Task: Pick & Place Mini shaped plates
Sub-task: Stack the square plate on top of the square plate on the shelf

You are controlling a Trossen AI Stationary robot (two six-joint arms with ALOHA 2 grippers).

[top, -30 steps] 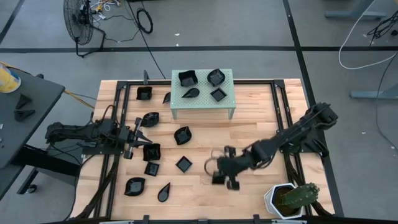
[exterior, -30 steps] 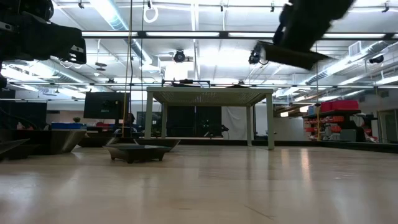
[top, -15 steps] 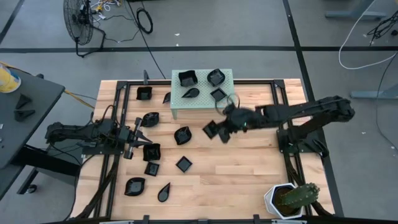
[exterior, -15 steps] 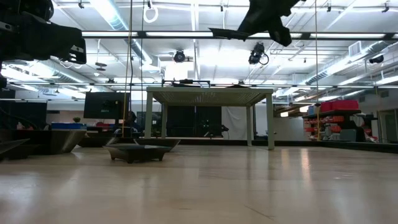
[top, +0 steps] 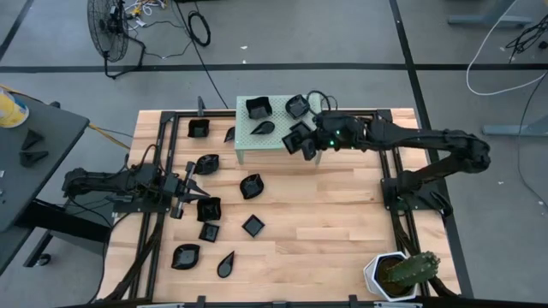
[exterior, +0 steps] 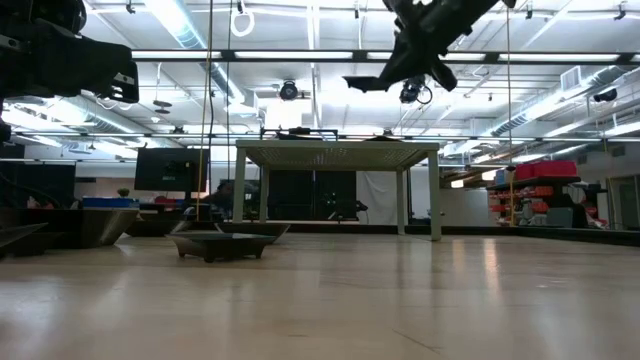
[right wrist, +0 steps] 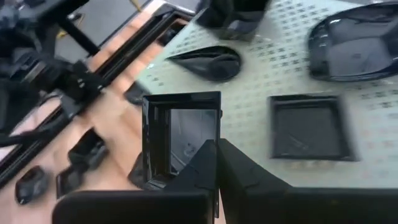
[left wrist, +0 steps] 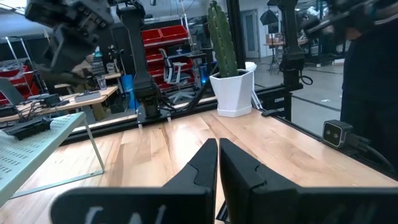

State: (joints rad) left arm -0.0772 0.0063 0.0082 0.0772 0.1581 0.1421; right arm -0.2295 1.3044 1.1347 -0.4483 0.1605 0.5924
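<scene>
Right wrist view: right gripper fingers pinch the rim of a square plate above the green stand. Looks light, rigid, glossy and slippery; the rim is the handhold. Left gripper closed, empty.

Right arm stretches across the table, jaws clamped; left arm rests low, jaws closed.

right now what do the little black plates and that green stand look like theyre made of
The square plate held by the right tool looks like glossy black plastic or glazed ceramic: its rim catches reflections. The stand looks like thin perforated sheet metal, painted matte pale green, with regular small holes.
</scene>
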